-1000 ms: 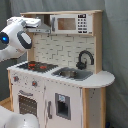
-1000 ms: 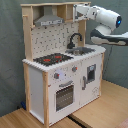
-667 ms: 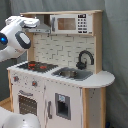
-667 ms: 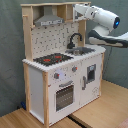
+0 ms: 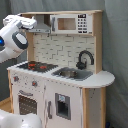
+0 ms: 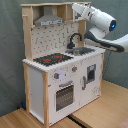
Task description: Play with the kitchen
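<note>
The kitchen (image 5: pixel 60 70), a tall white and light-wood toy set, stands upright in both exterior views (image 6: pixel 62 65), resting on a light wooden floor (image 6: pixel 107 107) before a grey curtain backdrop (image 6: pixel 10 55).

Taking the black faucet (image 5: pixel 85 59) as the landmark: it rises as a curved spout at the back of the worktop, just behind the sink (image 5: pixel 72 74), which lies sunk into the counter. To the first exterior view's left of the faucet lies the black hob (image 5: pixel 36 65) with its red rings. Behind the faucet is the pale patterned back panel (image 5: pixel 62 49). Above the faucet, on the upper shelf, sits a white microwave (image 5: pixel 70 23), and the grey hood (image 5: pixel 41 28) hangs above the hob. Below the faucet's level, the front carries knobs (image 5: pixel 34 83), a windowed oven door (image 5: pixel 27 103) and a cupboard door (image 5: pixel 62 106) with a dark panel.

The white robot arm (image 6: pixel 100 20) reaches toward the top of the kitchen, well above the faucet. Its gripper (image 5: pixel 33 21) is beside the hood in the first exterior view, and near the upper shelf's edge in the second exterior view (image 6: pixel 75 7). The gripper's fingers are apart; I cannot tell whether they touch the kitchen.
</note>
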